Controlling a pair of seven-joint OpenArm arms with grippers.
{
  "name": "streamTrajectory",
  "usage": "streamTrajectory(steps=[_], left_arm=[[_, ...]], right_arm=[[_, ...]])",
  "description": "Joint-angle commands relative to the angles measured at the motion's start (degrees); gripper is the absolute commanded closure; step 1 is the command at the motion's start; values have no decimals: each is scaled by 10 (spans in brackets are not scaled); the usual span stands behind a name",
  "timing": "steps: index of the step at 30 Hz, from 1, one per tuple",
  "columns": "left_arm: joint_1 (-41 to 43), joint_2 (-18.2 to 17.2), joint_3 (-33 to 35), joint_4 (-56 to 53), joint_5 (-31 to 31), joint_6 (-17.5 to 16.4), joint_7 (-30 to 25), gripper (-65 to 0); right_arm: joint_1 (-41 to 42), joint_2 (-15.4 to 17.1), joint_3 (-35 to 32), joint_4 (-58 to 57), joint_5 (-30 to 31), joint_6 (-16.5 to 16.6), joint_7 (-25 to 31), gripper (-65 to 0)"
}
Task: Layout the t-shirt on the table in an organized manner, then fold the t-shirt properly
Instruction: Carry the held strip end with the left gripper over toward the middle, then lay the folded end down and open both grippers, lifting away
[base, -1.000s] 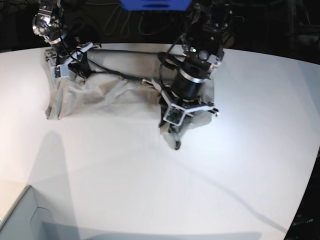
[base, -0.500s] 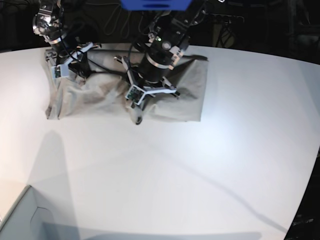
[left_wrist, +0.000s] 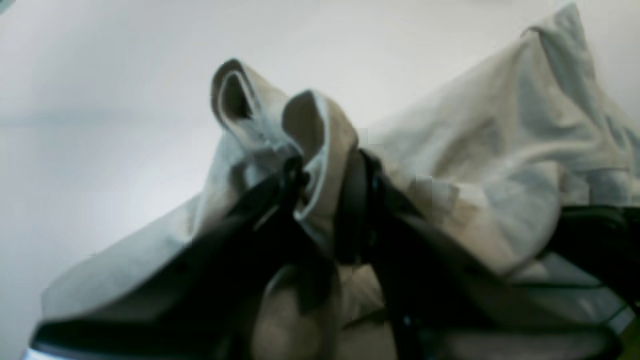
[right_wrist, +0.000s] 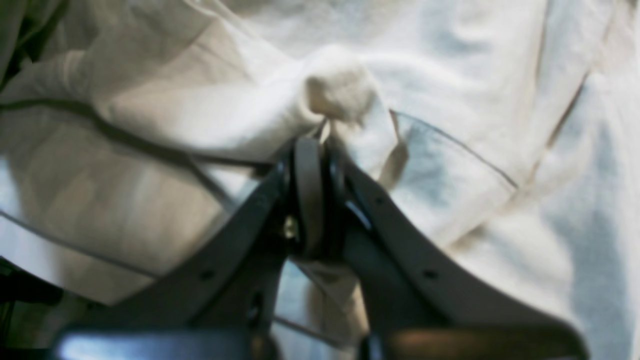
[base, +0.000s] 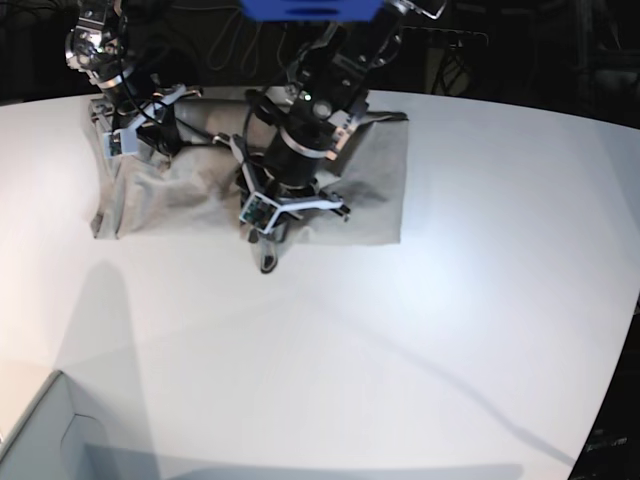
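Observation:
The light grey-beige t-shirt (base: 190, 190) lies wrinkled across the far left part of the white table (base: 400, 330). My left gripper (base: 267, 258) sits at the shirt's near edge, low over the table. In the left wrist view, the left gripper (left_wrist: 322, 165) holds a bunched fold of the t-shirt (left_wrist: 500, 150) between its fingers. My right gripper (base: 165, 138) is at the shirt's far left corner. In the right wrist view, the right gripper (right_wrist: 310, 142) is shut tight on a pinch of the t-shirt (right_wrist: 475, 75).
A pale grey box corner (base: 40, 440) pokes in at the bottom left. A blue object (base: 310, 8) hangs at the top middle. Dark cables lie beyond the table's far edge. The table's curved edge runs down the right side.
My left arm has swung leftward over the shirt, dragging cloth with it. The shirt's right part now lies flatter. The right arm has stayed put.

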Motion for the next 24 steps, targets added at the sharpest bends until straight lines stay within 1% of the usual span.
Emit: streamTrajectory(steps=[1, 9, 11, 15, 17, 20, 24], left_arm=[[-1, 9, 3, 10, -1, 0, -15, -107], [-16, 9, 3, -31, -1, -1, -13, -116], [-15, 9, 3, -31, -1, -1, -13, -158], [-11, 9, 4, -16, -1, -4, -15, -305], [-10, 9, 5, -2, -1, -5, -16, -349], [-8, 5, 29, 39, -1, -3, -16, -356], [14, -24, 46, 125, -1, -1, -15, -356]], right_arm=[[-1, 4, 1, 5, 0, 8, 2, 0], [-1, 4, 1, 6, 0, 8, 2, 0], [-1, 4, 1, 7, 0, 8, 2, 0], [-1, 5, 1, 7, 0, 8, 2, 0], [-1, 5, 1, 7, 0, 8, 2, 0], [-1, 5, 1, 7, 0, 8, 2, 0], [-1, 4, 1, 7, 0, 8, 2, 0]])
